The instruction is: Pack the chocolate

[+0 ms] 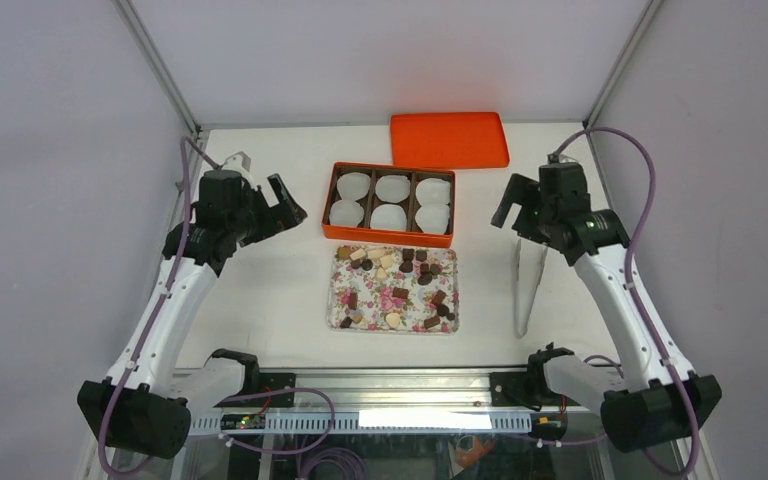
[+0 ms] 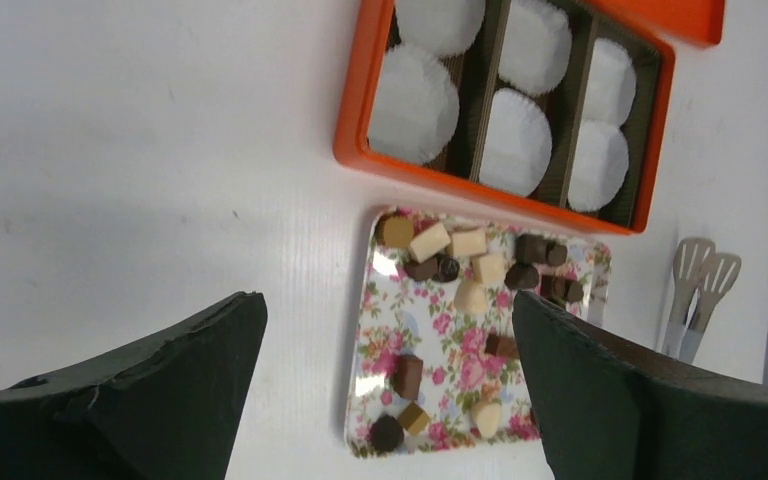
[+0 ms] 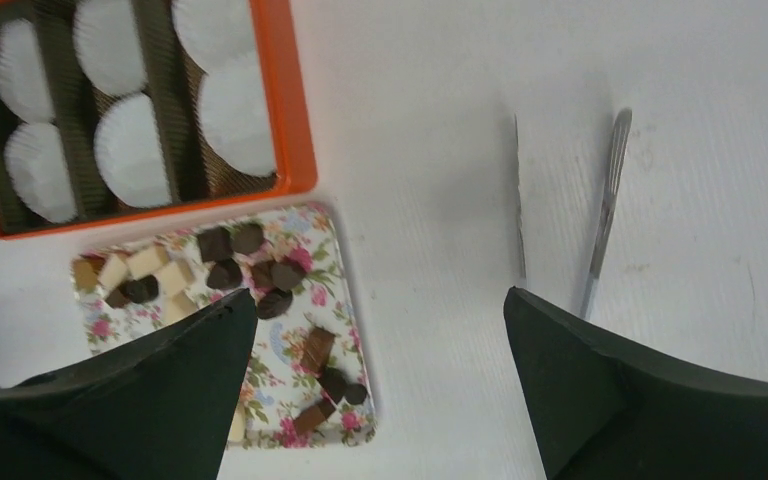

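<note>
Black jaws on both arms stand spread wide with nothing between them: the left gripper hovers left of centre in the overhead view, the right gripper right of centre. Just below the right one lie the slim metal serving tongs, flat on the white table, joined end toward the bottom of the frame. I judge the step in hand to be taking up those tongs: come down over their middle, jaws across both blades, and squeeze gently. The small brown, tan and cream chocolate pieces sit scattered on the flower-printed rectangular tray at frame centre, lower left of the right gripper and lower right of the left, well apart from both. Directly above the tray is the orange box of six white pleated paper cups, none holding chocolate
</note>
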`<state>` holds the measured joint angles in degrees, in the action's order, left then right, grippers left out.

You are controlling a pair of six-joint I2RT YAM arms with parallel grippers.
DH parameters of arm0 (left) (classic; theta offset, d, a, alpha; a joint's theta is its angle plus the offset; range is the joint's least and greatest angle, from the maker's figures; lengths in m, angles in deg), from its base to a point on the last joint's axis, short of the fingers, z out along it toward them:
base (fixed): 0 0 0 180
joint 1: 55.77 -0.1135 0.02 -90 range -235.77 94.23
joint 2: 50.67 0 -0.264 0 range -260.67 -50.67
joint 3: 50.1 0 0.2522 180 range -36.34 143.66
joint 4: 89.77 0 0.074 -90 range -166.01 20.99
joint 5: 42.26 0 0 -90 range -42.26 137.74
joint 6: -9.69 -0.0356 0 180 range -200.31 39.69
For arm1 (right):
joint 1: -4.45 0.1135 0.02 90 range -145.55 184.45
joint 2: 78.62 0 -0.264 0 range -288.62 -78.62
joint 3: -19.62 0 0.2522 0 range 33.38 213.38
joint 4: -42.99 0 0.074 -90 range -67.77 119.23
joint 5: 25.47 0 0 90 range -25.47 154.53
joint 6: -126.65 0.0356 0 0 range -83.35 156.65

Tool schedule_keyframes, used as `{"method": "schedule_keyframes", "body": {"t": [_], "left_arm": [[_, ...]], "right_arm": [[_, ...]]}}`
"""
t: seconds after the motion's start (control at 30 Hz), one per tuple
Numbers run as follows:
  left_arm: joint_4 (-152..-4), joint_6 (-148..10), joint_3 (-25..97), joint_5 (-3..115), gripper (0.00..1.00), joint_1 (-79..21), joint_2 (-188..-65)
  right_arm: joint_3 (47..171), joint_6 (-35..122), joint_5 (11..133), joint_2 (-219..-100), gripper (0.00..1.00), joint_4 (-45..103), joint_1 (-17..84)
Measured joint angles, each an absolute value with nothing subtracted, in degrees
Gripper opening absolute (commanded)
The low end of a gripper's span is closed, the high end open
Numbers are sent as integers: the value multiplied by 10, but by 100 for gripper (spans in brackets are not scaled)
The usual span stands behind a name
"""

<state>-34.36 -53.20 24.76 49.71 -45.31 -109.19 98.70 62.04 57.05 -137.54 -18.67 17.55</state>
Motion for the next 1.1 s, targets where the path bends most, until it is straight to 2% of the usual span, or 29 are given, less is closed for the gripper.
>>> {"method": "schedule_keyframes", "body": {"t": [0.13,0.27,0.5,0.67,0.77,0.83,1.03,1.1], "left_arm": [[-350,-502,193,544,99,-452,-1112],[-344,-489,173,566,99,-452,-1120],[-345,-474,162,569,99,-452,-1116],[-344,-470,157,568,99,-452,-1116],[-343,-470,157,568,99,-452,-1116],[-342,-469,157,566,99,-452,-1117],[-340,-468,157,558,99,-452,-1125],[-340,-468,157,557,99,-452,-1131]], "right_arm": [[964,639,575,-1436,97,-237,176],[900,654,572,-1454,86,-261,174],[853,659,583,-1512,77,-241,118],[843,649,598,-1578,66,-214,83],[841,641,603,-1609,56,-196,80],[833,637,608,-1620,45,-184,80],[817,627,622,-1626,2,-167,82],[817,623,624,-1627,0,-160,92]]}}
